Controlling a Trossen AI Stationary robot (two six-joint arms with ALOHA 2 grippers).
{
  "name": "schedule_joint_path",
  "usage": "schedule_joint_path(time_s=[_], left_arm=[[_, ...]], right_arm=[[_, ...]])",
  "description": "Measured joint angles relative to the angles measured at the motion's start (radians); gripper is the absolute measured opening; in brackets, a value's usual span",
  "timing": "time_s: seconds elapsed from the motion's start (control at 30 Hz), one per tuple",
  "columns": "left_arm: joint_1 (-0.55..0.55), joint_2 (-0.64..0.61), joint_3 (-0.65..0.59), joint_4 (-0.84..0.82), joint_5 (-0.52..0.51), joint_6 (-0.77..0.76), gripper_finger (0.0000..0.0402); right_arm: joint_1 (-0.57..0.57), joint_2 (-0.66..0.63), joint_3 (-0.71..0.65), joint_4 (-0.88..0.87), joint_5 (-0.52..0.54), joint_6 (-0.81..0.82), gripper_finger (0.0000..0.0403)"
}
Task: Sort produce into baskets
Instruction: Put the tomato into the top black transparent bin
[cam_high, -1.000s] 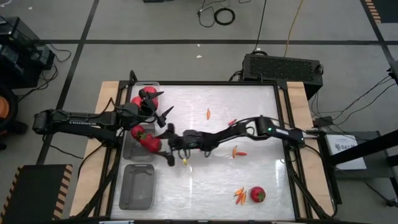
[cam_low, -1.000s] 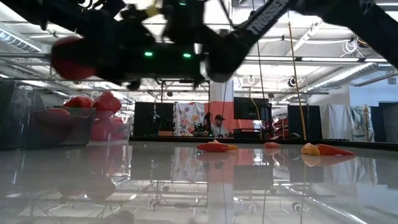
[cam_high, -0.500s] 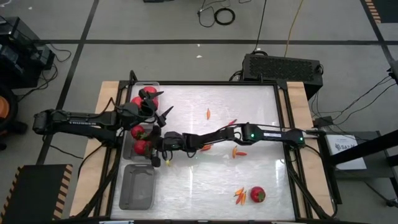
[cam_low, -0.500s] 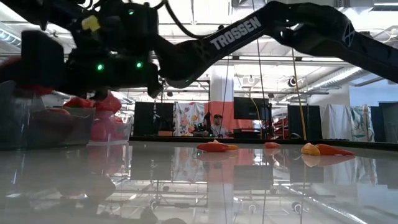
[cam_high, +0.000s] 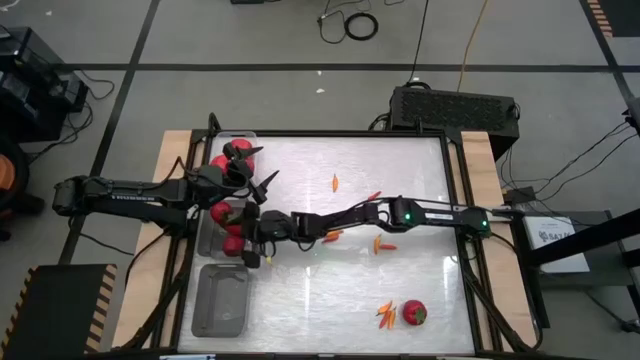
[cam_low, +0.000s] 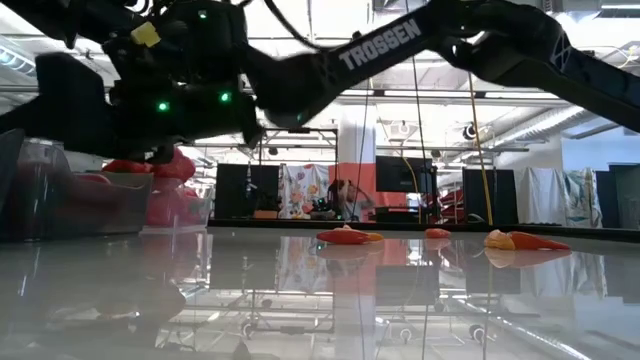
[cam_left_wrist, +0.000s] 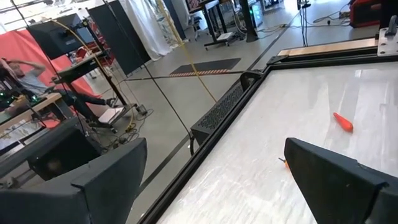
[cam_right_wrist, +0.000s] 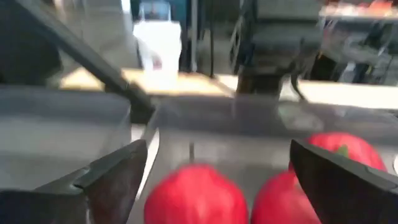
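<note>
Two peppers (cam_right_wrist: 196, 194) lie directly below your right gripper (cam_high: 245, 238), apparently wide and empty, over the middle basket (cam_high: 208, 244).

Right pincer (cam_high: 243, 238) covers part of the middle bin (cam_high: 207, 240) in the high view. Right wrist view blurred; red produce (cam_right_wrist: 196, 196) cut off at 6 o'clock edge.
</note>
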Motion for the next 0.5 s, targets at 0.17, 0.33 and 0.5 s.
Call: schedule_joint_path(time_s=[0.17,0.33,0.5], left_arm=[[0.0,0.0,0.0,0.001,0.0,0.0,0.0384],[0.004,-0.001,0.0,0.019,-0.017,-0.012,0.0384],[0.013,-0.001,0.0,0.029,-0.038,-0.036,0.0384]], right_arm=[[-0.011,-0.112,0.0,-0.277,0.0,-0.037,0.0384],[-0.018,-0.216,0.0,-0.587,-0.008,-0.039,0.0384],[-0.023,-0.299,0.0,-0.917,-0.087,0.002,0.0384]])
